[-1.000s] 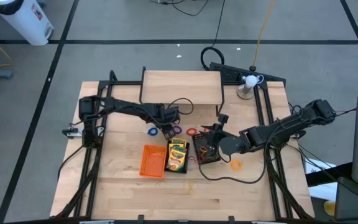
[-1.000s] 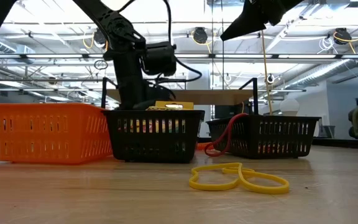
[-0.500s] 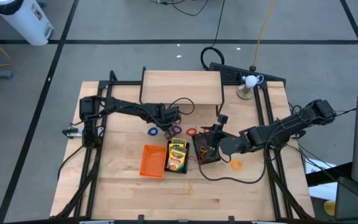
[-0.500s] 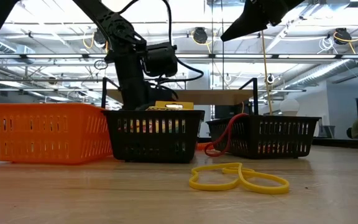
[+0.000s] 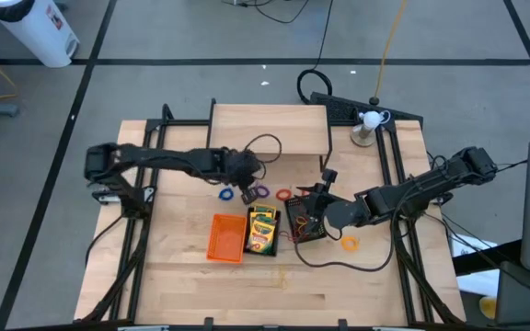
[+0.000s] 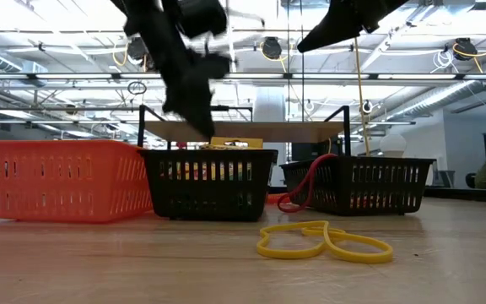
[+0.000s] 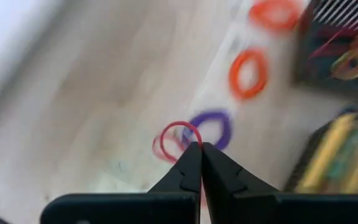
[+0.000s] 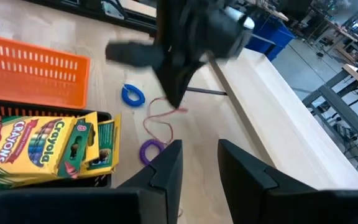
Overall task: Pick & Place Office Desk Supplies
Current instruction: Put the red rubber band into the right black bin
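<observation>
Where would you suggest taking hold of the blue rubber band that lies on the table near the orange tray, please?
Probably from straight above, pinching one side of the loop. The blue rubber band lies flat on the bare wood as a thin ring, clear of the orange tray and the purple band, so one finger can drop inside the ring and the other outside. The left tool, nearest, is shut on a red band.

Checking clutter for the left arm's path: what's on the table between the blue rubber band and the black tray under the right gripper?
High view: between the blue rubber band and the black tray lie a purple band and an orange-red band; otherwise bare wood.
</observation>
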You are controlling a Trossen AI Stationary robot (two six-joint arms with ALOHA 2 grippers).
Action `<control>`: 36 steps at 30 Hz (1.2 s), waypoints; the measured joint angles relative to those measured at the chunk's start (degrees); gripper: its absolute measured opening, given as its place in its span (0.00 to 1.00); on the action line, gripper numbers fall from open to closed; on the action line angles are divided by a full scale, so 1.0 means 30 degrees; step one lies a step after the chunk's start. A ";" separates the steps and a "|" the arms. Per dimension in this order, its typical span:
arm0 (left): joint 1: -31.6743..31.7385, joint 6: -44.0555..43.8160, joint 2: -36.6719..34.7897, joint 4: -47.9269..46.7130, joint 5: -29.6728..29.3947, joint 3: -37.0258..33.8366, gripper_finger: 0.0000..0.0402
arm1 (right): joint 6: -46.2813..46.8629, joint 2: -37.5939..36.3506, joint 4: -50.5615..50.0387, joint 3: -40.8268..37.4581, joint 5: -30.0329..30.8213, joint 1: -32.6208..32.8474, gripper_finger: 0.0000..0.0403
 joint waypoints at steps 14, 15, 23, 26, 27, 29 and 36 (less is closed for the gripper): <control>-0.2847 0.2283 -0.5225 0.5752 0.1245 0.0029 0.00 | 0.0135 0.0000 0.0102 0.0000 0.0113 0.0005 0.22; -0.2988 0.2613 -0.5215 0.6693 0.1643 0.0032 0.00 | 0.0254 0.0000 0.0108 0.0000 0.0112 0.0001 0.22; -0.3299 0.3781 -0.4854 0.9855 0.3353 0.0051 0.00 | -0.0050 0.0000 0.0223 0.0000 0.0023 -0.0003 0.22; -0.3262 0.3968 -0.4872 1.0040 0.3346 0.0051 0.00 | -0.0044 0.0000 0.0703 0.0000 -0.0011 -0.0024 0.22; -0.3262 0.3968 -0.4872 1.0083 0.3346 0.0051 0.00 | -0.0048 0.0000 0.1024 0.0000 -0.0067 -0.0024 0.22; -0.3262 0.3981 -0.4864 1.0205 0.3346 0.0044 0.00 | -0.0042 0.0000 0.1720 0.0000 -0.0994 -0.0099 0.22; -0.3262 0.3998 -0.4864 1.0740 0.3348 0.0044 0.00 | -0.0022 0.0000 0.4608 0.0000 -0.6050 -0.0871 0.22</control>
